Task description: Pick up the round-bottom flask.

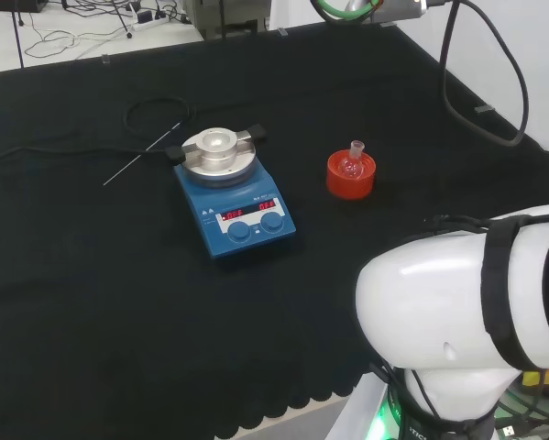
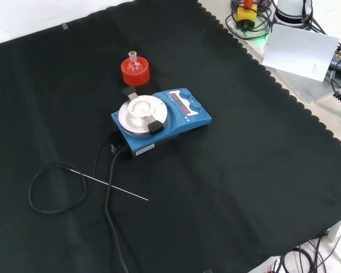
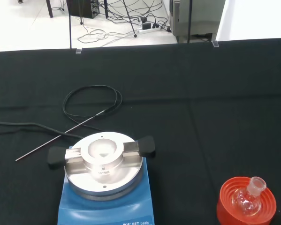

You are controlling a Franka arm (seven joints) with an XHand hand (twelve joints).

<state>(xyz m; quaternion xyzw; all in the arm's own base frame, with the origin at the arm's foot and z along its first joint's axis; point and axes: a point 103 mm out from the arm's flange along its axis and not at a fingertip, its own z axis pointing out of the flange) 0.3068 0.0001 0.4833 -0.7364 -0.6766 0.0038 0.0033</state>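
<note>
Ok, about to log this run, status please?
Hand state: cannot tell. Small clear round-bottom flask upright in red ribbed ring stand, untouched. Blue hotplate stirrer beside it, apart; nothing on the flask.

Glossy white arm link [image 1: 457, 302], black strap [image 1: 503, 293]

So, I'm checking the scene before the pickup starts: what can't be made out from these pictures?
- Whether the small clear glass round-bottom flask holds any liquid: too small in the head view and front view, and clear glass in the wrist view.
- The front of the blue hotplate stirrer: cut off by the wrist view's edge.
- Where the thin metal probe's black cable ends: it blends into the black cloth.
- The red ribbed ring stand: partly cut off in the wrist view.
</note>
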